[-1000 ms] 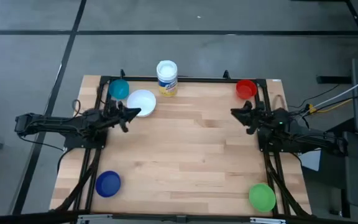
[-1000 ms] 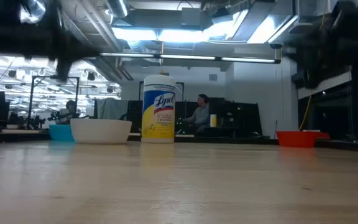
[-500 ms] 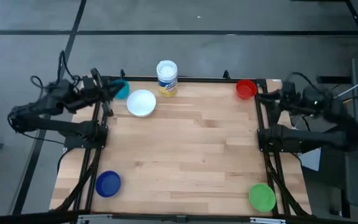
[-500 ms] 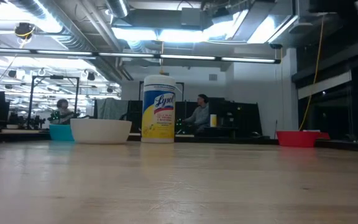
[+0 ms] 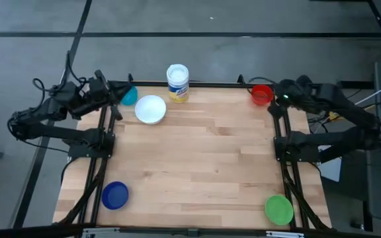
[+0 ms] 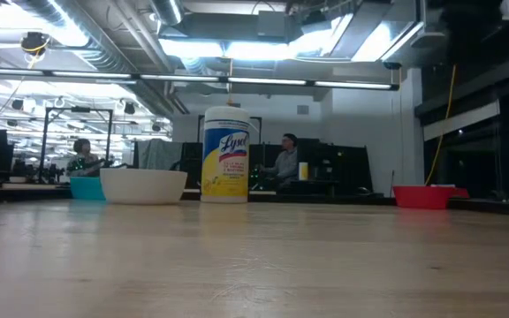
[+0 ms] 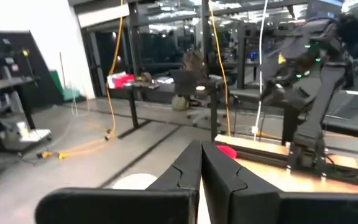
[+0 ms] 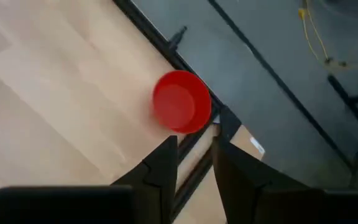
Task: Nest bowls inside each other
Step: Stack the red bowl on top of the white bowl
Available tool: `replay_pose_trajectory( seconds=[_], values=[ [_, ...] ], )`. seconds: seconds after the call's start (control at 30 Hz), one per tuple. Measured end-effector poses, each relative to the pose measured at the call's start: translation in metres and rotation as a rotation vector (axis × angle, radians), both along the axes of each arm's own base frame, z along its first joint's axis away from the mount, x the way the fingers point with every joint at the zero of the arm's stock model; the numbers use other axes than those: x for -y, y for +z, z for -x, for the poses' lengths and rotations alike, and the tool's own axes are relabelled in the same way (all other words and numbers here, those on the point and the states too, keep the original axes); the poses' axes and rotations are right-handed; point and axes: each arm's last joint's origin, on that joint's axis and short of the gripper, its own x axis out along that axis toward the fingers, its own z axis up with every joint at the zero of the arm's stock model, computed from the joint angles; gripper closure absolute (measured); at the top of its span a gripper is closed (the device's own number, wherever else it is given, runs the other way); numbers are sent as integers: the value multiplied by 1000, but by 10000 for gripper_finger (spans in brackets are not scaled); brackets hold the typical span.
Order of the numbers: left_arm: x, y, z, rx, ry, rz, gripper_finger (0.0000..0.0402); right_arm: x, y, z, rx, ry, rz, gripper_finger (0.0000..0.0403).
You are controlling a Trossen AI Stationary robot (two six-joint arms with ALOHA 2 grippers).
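across the table (image 5: pixel 197 152) all five bowls sit apart, none nested; left gripper (image 7: pixel 201 168) is closed, empty. right gripper (image 8: pixel 194 155) hangs parted above the red bowl (image 8: pixel 180 102).

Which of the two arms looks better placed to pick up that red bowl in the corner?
The right one, probably. The right gripper hovers just beside the red bowl, open, and its wrist camera looks straight down on the bowl. The left gripper is shut and sits across the table, near the teal bowl.

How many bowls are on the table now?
5: teal bowl and white bowl at the far left, red bowl far right, blue bowl near left, green bowl near right. None nested.
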Motion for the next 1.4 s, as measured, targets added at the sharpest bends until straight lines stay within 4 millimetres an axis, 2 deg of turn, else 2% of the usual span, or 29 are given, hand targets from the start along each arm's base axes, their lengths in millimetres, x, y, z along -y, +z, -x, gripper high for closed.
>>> replay_pose_trajectory(
  seconds=[0.2, 0.33, 0.63, 0.77, 0.9, 1.03, 1.23, 1.4],
  values=[
    [1, -3, -4, 73, -39, 39, 396, 31, -35, -21, 130, 70, -203, 303],
    [1, 2, -3, 127, -52, 38, 396, 53, -53, -20, 194, 41, -302, 314],
    [1, 2, -4, 163, -58, 85, 396, 118, -96, -10, 189, -137, -473, 331],
    [1, 6, -3, 209, -62, 95, 396, 139, -114, -18, 154, -139, -484, 320],
    [1, 7, -3, 237, -65, 118, 396, 158, -130, -22, 49, -149, -482, 297],
    [1, 8, -6, 263, -69, 146, 395, 175, -132, -26, -48, -125, -451, 273],
    [1, 9, -16, 277, -100, 165, 395, 201, -110, -27, -129, -121, -359, 254],
    [0, 11, -30, 302, -144, 167, 396, 220, -103, -27, -122, -174, -439, 261]
  ],
)
